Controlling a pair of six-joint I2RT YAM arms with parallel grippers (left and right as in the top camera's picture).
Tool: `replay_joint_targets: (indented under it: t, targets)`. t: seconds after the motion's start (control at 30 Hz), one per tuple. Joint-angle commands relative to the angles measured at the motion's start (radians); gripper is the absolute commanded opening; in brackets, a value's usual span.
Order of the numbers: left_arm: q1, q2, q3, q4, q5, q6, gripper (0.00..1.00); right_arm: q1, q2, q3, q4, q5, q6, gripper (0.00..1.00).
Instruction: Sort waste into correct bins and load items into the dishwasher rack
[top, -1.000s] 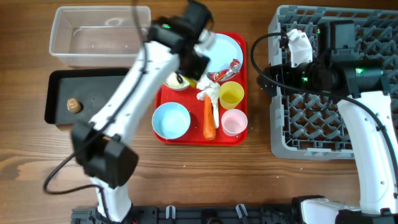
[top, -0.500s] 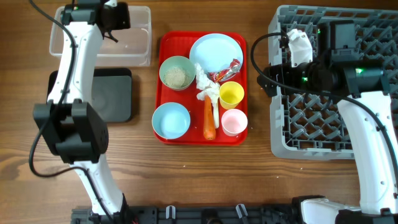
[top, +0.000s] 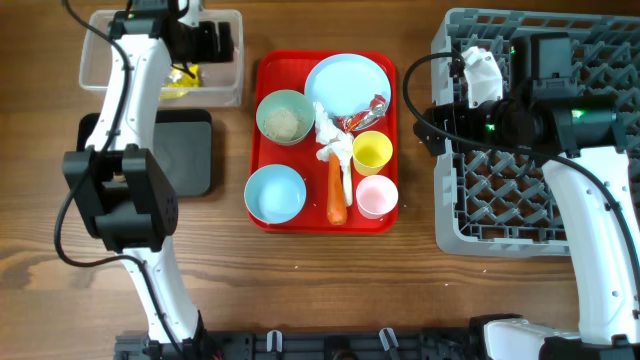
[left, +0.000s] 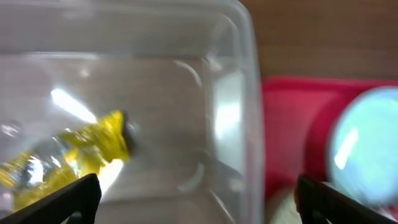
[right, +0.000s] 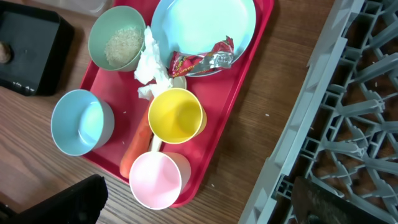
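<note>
The left claw hangs with its fingers spread wide over the clear plastic rectangular tub. It holds nothing. The crinkled yellow wrapper lies on the tub floor, below the claw and toward its left finger.

The wrapper is light and could spring up or catch on that finger as the arm lifts, which would drag it back out. A low swing toward the flat red serving tray could also clip the tub's near wall and shift it.

The right claw is spread too, empty, above the edge of the grey pegged plastic dishwasher rack.

A second ago the left arm reached over the red tray. Half a second ago the tub showed no wrapper. The right arm has not moved.
</note>
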Motion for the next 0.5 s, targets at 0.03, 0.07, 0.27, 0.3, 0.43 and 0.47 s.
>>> replay_joint_targets:
  t: [0.03, 0.07, 0.27, 0.3, 0.43, 0.47]
  targets:
    - [-0.111, -0.076, 0.005, -0.119, 0.082, 0.008, 0.96, 0.007, 0.006, -0.005, 0.002, 0.010, 0.013, 0.97]
    - [-0.136, -0.072, 0.002, -0.148, 0.085, 0.008, 0.93, 0.007, 0.006, -0.005, 0.002, 0.010, 0.024, 0.97]
    - [-0.289, -0.050, -0.003, -0.243, 0.073, -0.095, 0.85, 0.007, 0.006, -0.005, 0.002, 0.010, 0.057, 0.97]
    - [-0.306, -0.048, -0.005, -0.243, 0.073, -0.138, 0.85, 0.007, 0.006, -0.005, 0.001, 0.010, 0.057, 0.97]
    - [-0.360, -0.048, -0.029, -0.227, 0.072, -0.262, 0.82, 0.007, 0.006, -0.005, -0.001, 0.010, 0.057, 0.97]
    - [-0.372, -0.048, -0.042, -0.214, 0.072, -0.297, 0.81, 0.007, 0.006, -0.005, 0.000, 0.010, 0.057, 0.97]
